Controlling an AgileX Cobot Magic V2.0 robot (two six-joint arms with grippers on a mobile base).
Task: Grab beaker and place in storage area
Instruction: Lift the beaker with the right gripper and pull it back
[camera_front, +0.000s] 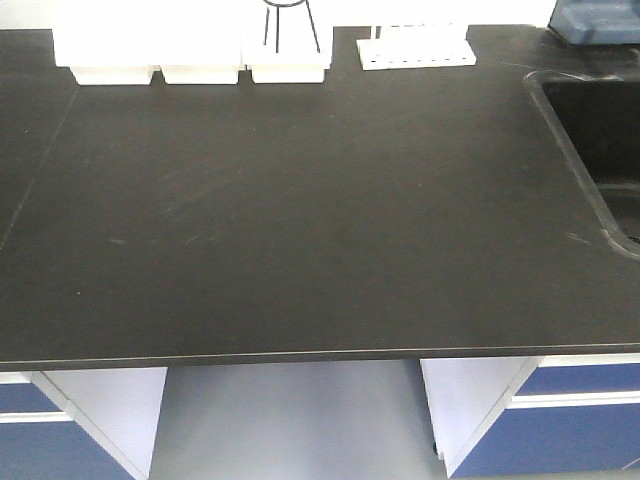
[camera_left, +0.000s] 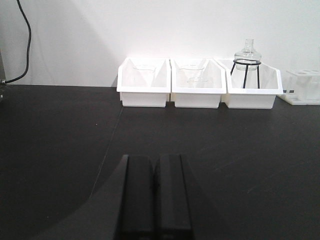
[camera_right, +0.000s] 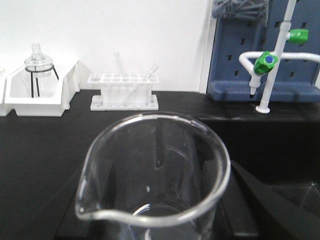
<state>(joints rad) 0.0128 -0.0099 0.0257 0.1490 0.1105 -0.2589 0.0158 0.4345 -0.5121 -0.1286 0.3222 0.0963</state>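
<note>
Bench (camera_front: 300, 220) in the front view carries white bins (camera_front: 200, 60) and a test-tube rack (camera_front: 415, 50) along its back edge and a sink (camera_front: 600, 140) at its right edge; no beaker stands on it. Left wrist view: the left gripper (camera_left: 155, 162) has its fingers pressed together, holding nothing. Right wrist view: the beaker (camera_right: 165, 150) fills the foreground, apparently pinched by the right gripper (camera_right: 165, 210), with a dark finger (camera_right: 250, 197) against its right wall. Grasp is judged done. The storage area is out of view, so transfer and placement remain.

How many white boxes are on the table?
3, side by side at the back: a left box, a middle box, and a right box holding a flask on a black stand. None seems hidden.
</note>
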